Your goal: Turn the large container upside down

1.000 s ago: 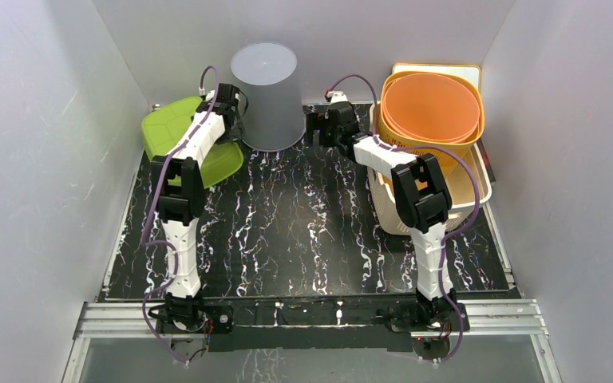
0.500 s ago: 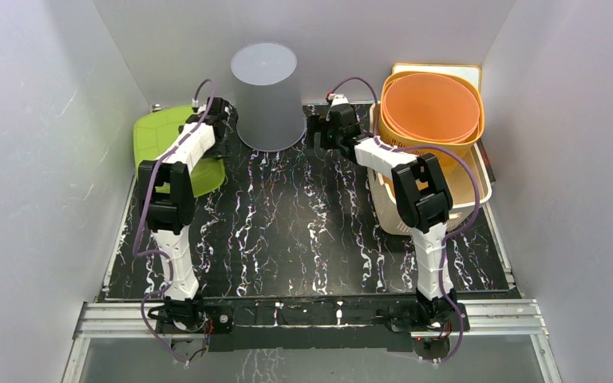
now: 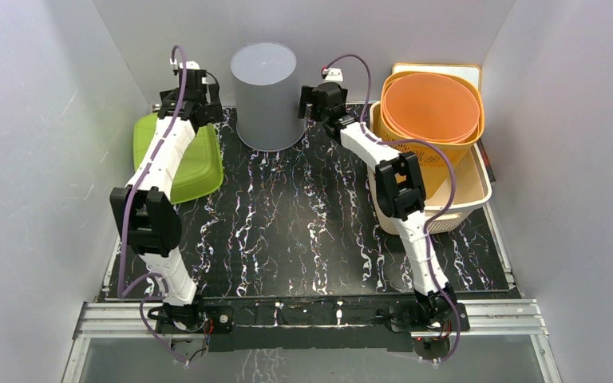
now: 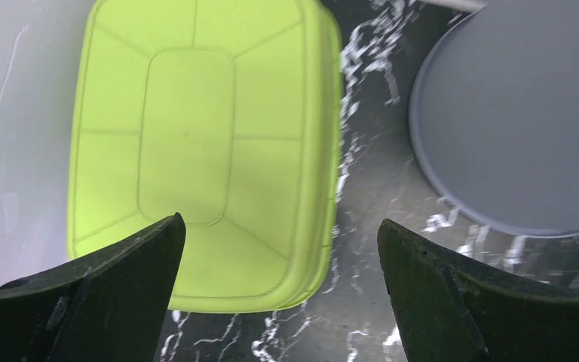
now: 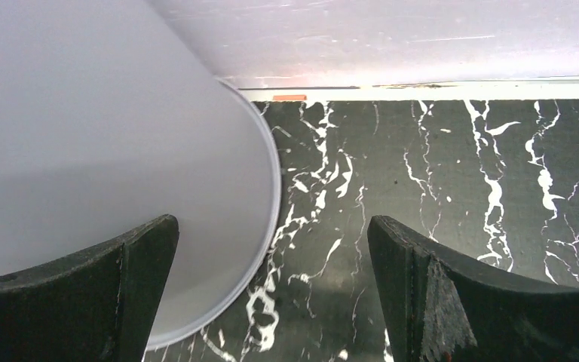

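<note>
The large container point(image 3: 266, 96) is a grey bucket standing at the back middle of the table, its closed flat end up and its wider rim down on the tabletop. My left gripper point(image 3: 192, 105) hangs open to its left, apart from it, above a green tub. In the left wrist view the left gripper point(image 4: 279, 226) holds nothing. My right gripper point(image 3: 318, 102) is open just right of the bucket. In the right wrist view the bucket's wall and rim point(image 5: 105, 151) lie by the left finger of the right gripper point(image 5: 273, 222), which is empty.
A lime-green tub point(image 3: 177, 155) lies at the back left against the wall, also under the left wrist as the tub point(image 4: 196, 151). Orange basins point(image 3: 431, 108) sit stacked in a cream basket point(image 3: 469, 191) at the back right. The back wall point(image 5: 422, 38) is close behind.
The left arm has swung left and back, away from the bucket's side, and risen. The right gripper has moved back toward the wall. The green tub has shifted left.
</note>
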`<state>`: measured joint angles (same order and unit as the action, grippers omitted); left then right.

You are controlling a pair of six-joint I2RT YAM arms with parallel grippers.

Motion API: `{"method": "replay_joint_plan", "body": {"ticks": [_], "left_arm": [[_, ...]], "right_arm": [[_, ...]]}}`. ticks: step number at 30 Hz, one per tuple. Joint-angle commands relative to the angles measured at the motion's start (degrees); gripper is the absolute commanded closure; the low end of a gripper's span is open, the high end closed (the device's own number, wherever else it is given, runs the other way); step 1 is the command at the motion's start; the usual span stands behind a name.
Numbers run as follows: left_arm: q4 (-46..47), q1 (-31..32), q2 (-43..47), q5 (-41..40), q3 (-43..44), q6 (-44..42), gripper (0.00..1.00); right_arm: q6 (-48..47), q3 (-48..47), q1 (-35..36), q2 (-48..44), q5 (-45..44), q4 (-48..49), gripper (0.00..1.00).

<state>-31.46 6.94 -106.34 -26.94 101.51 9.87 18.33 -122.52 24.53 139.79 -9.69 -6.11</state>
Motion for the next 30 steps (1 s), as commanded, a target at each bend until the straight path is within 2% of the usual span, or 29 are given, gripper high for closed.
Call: {"method": "replay_joint_plan", "body": {"ticks": [1, 4, 7, 13, 20, 24, 30], "left_arm": [[2.06, -0.35, 5.33, 6.92, 1.68, 3.83, 0.02], [3.21, -0.3, 7.33, 8.97, 0.25, 5.46, 0.02], [3.9, -0.29, 8.77, 10.36, -1.05, 6.24, 0.02], [3.87, -0.35, 10.34, 11.94, -2.95, 7.36, 0.02], [3.5, -0.35, 11.67, 11.61, -3.65, 7.36, 0.02], [4.19, -0.35, 12.31, 13.55, -2.87, 7.94, 0.02], [7.69, -0.35, 14.39, 24.45, -4.54, 9.43, 0.02]], "right_arm": [[-0.25, -7.92, 0.58, 5.65, -9.23, -0.93, 0.02], [0.13, -9.66, 0.69, 7.91, -10.22, 1.59, 0.02], [-0.43, -12.18, 1.12, 10.39, -7.53, 3.67, 0.02], [-0.5, -15.65, 2.44, 14.55, 6.39, 9.8, 0.02], [-0.19, -17.65, 4.71, 16.73, 17.51, 12.1, 0.02], [-0.82, -13.4, 5.34, 13.45, 20.79, 11.04, 0.02], [-2.71, 1.81, 5.22, -1.54, 14.3, 13.86, 0.02]]}}
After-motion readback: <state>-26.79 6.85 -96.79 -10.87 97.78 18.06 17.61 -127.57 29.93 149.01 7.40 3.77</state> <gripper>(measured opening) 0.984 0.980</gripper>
